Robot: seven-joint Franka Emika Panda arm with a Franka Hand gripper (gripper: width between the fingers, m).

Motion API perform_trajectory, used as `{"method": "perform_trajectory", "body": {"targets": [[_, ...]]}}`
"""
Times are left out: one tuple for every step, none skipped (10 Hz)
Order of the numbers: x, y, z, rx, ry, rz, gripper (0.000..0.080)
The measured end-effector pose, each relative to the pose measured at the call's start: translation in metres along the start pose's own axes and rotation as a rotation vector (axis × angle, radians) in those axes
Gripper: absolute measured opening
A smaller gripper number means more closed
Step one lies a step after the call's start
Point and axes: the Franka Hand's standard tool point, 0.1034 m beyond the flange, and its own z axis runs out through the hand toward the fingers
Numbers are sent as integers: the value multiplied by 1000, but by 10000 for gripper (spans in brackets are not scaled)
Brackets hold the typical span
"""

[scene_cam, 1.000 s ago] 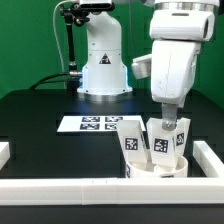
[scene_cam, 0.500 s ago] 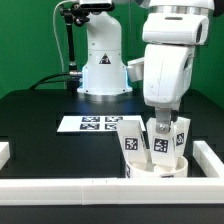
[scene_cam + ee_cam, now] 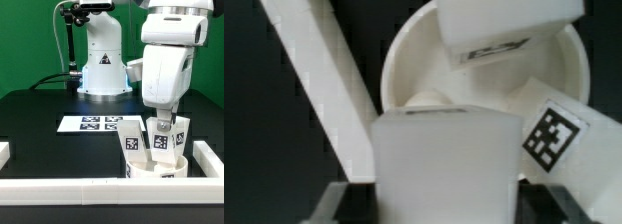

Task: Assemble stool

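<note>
Against the frame a second back, we see the arm shifted toward the exterior view's left and slightly lower; seat and legs sit as before. The pincer (image 3: 164, 118) now reaches down onto the middle leg (image 3: 160, 139), and in the wrist view that leg (image 3: 441, 150) fills the space between the jaws, so we record it as clenched on the leg. The round seat (image 3: 156, 166) lies on the black surface (image 3: 40, 125) at the near right, just inside the white border rail (image 3: 75, 188). Three legs stand upright in it: left leg (image 3: 130, 143), middle leg, right leg (image 3: 180, 136). The marker board (image 3: 90, 124) lies flat, farther back and to the left.
</note>
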Motion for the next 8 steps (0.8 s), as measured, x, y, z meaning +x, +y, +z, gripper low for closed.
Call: {"method": "perform_trajectory", "body": {"targets": [[0, 0, 0, 0, 0, 20, 335], [0, 0, 0, 0, 0, 60, 335], [0, 0, 1, 1, 0, 190, 335], [-1, 0, 1, 3, -2, 303, 335], [-3, 1, 1, 5, -2, 386, 337], [-4, 1, 2, 5, -2, 499, 337], [-4, 2, 2, 5, -2, 558, 337], [-4, 2, 2, 0, 6, 661, 337]]}}
